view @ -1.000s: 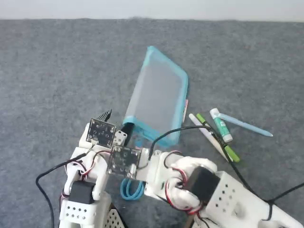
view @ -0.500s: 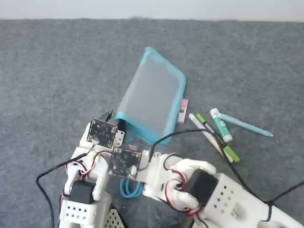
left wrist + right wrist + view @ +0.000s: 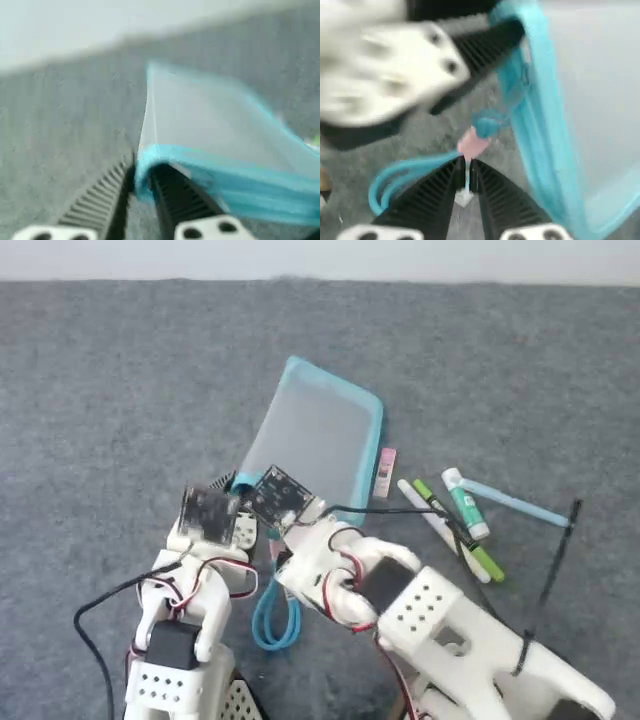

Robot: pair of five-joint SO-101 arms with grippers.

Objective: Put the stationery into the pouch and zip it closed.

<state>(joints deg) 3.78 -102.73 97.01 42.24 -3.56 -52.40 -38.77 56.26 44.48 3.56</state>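
The translucent pouch point(image 3: 318, 438) with a blue zip edge lies mid-table, its near corner raised. My left gripper point(image 3: 142, 172) is shut on that blue edge point(image 3: 210, 175). My right gripper point(image 3: 467, 167) sits right beside it, shut on the zip pull with its pink tab point(image 3: 472, 142). In the right wrist view the left gripper's fingers point(image 3: 485, 42) show close by, against the pouch edge point(image 3: 540, 100). To the right of the pouch on the carpet lie a pink eraser point(image 3: 384, 470), a white pen point(image 3: 436, 525), a green pen point(image 3: 458, 532), a glue stick point(image 3: 466, 505) and a light-blue pen point(image 3: 515, 502).
A blue cord loop point(image 3: 275, 620) trails on the grey carpet between the two arm bases. A black cable point(image 3: 555, 560) arcs over the right arm near the pens. A white wall borders the carpet's far edge.
The pouch has dropped lower and shifted left. The right arm has swung left and forward to the pouch's near corner, beside the left gripper.
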